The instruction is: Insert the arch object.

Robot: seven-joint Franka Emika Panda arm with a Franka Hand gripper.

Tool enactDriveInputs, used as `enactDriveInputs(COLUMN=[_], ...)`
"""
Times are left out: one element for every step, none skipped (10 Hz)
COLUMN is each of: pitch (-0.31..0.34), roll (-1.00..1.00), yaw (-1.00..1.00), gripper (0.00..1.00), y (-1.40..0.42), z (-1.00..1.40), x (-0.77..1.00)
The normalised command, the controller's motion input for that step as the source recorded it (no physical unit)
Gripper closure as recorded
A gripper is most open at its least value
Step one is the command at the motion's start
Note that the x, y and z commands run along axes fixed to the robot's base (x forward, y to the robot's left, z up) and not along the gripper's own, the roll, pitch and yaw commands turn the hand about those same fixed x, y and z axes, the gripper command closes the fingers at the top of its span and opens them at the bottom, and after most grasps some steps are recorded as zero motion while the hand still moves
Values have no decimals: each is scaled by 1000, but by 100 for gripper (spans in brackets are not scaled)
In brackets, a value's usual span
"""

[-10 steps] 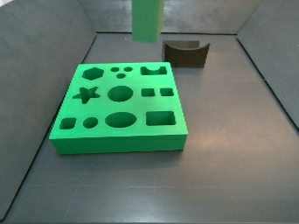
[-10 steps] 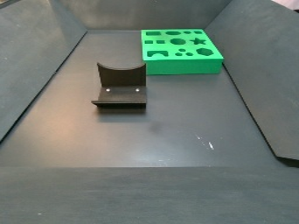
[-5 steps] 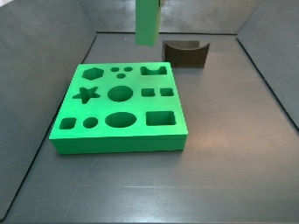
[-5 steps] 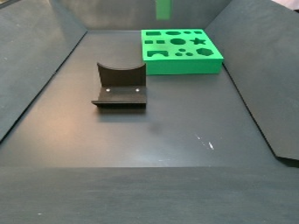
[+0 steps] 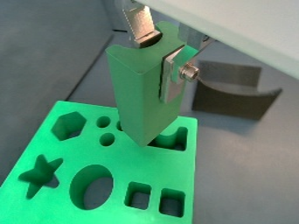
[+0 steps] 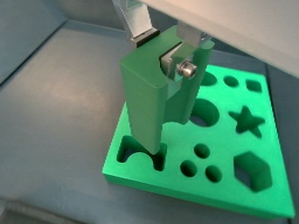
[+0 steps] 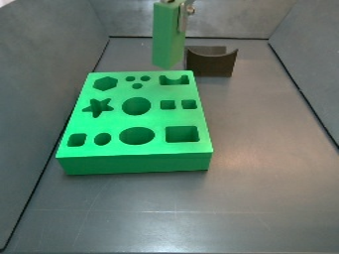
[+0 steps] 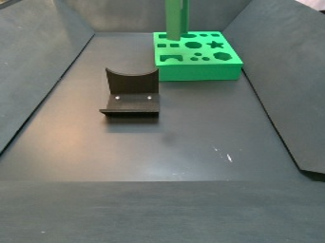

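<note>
Lower now than a second ago, my hand (image 5: pixel 162 54) is clamped on the tall bright green arch block (image 5: pixel 142 92), upright above the flat green holed board's (image 7: pixel 139 149) arch cut-out (image 7: pixel 171 80) at its 1 o'clock corner; next, align and press down.

Both side views face the board (image 7: pixel 137 121) (image 8: pixel 196 55) from opposite ends (wrist views look down close).

A bright green arch object (image 5: pixel 142 92), clamped in the silver gripper (image 5: pixel 160 54), matches the green board (image 7: pixel 137 121); the fixture (image 8: pixel 129 93) is dark brown.
</note>
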Motion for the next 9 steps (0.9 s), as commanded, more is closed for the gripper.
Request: enactDriveInputs(pitch=[0, 30, 80, 26, 3, 0, 0, -121, -87], roll=[-494, -456, -49, 0, 0, 1, 0, 0, 264], yaw=[-289, -411, -983, -1000, -1000, -1000, -1000, -1000, -920], gripper=[100, 100, 100, 100, 100, 100, 100, 100, 100], y=[223, 123, 0, 0, 0, 0, 0, 0, 0], z=[-111, -157, -209, -209, -194, -151, -114, -209, -240], x=[103, 106, 0, 0, 0, 0, 0, 0, 34])
